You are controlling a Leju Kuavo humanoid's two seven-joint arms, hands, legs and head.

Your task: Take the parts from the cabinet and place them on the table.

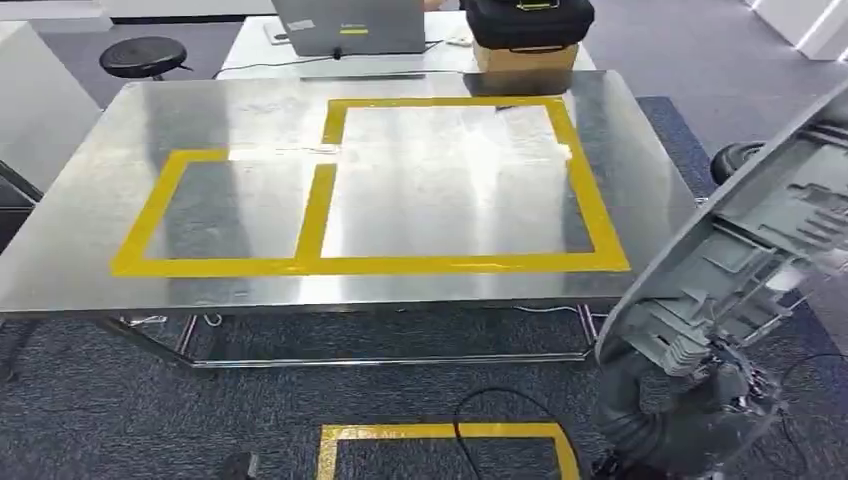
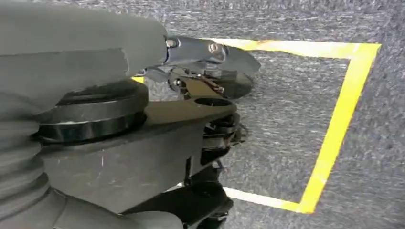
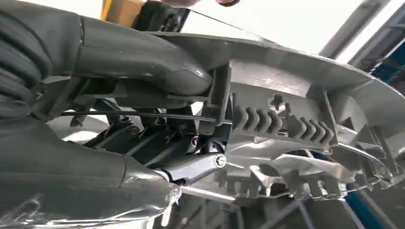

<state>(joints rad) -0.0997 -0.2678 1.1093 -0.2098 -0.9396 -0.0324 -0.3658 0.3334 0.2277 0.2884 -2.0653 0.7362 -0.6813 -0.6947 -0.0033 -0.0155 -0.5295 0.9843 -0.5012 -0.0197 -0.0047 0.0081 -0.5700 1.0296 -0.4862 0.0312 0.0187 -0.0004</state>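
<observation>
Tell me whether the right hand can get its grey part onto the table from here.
Probably yes: the right hand holds the grey part just off the table edge, and nothing stands between them.

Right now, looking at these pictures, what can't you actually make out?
- The grey plastic part: its far end is cut off by the head view's right edge, so its full shape is unknown.
- The right robot hand: its fingers are mostly hidden under the part.
- The left robot hand: the wrist cover blocks it, so its finger pose is unclear.
- The black case behind the table: cut off at the top edge.
</observation>
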